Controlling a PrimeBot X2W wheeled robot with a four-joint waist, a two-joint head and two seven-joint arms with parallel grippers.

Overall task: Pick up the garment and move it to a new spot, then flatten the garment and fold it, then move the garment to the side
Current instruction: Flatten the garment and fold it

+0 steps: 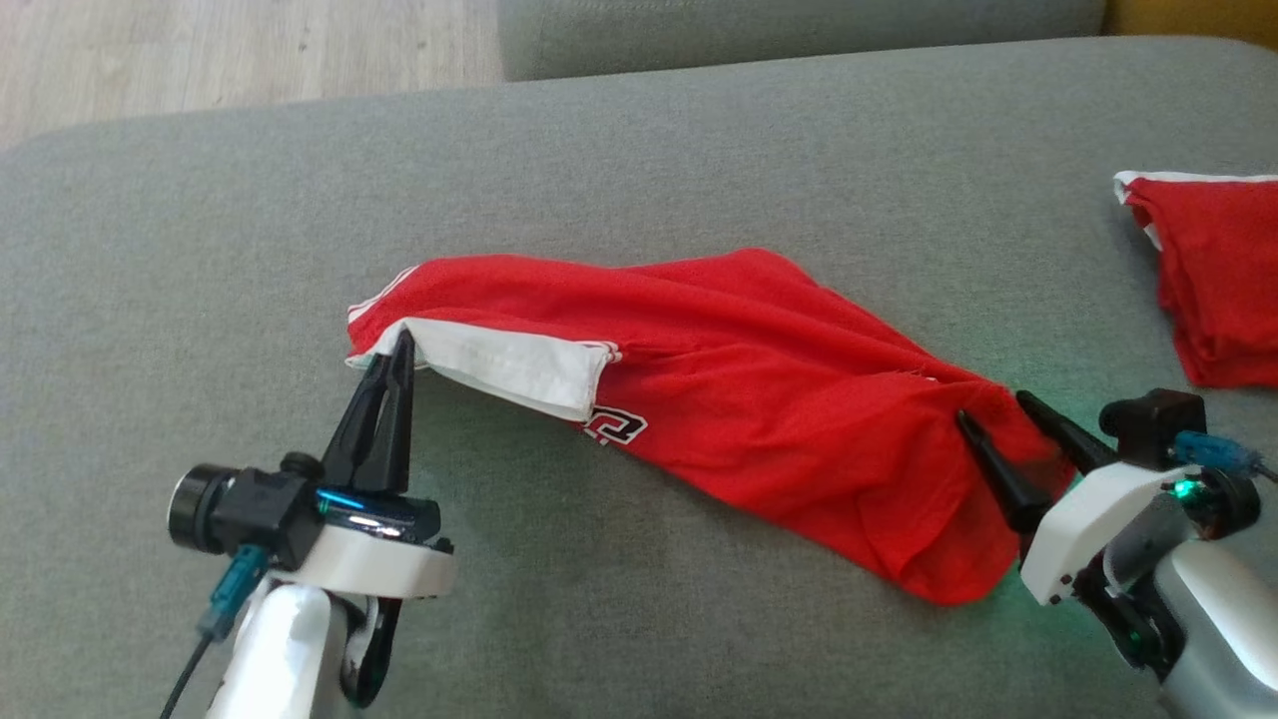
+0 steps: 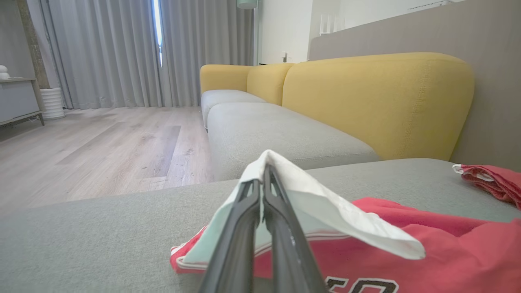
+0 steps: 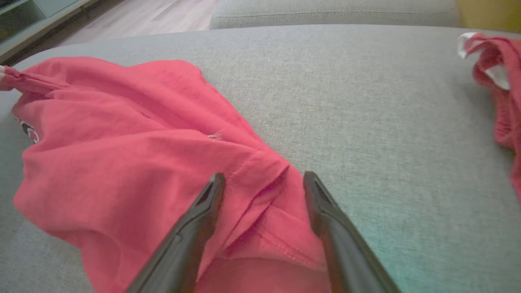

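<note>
Pinching the red jersey garment (image 1: 759,369) by its white-lined edge, my left gripper (image 1: 401,345) is closed; my right gripper (image 1: 993,407) stands open astride the opposite hem.

We count two red garments: the garment (image 1: 759,399) with one white panel, plus a second garment (image 1: 1218,290). Two grippers, left gripper (image 1: 402,345) and right gripper (image 1: 990,405), two dark fingers (image 1: 379,429) each, four total. Left wrist view: three grey seat cushions, near cushion (image 2: 101,228), middle cushion (image 2: 285,138), far cushion (image 2: 224,97); three yellow backrests, biggest backrest (image 2: 378,106), second backrest (image 2: 266,81), third backrest (image 2: 222,77). One white ribbed container (image 2: 52,102).
</note>
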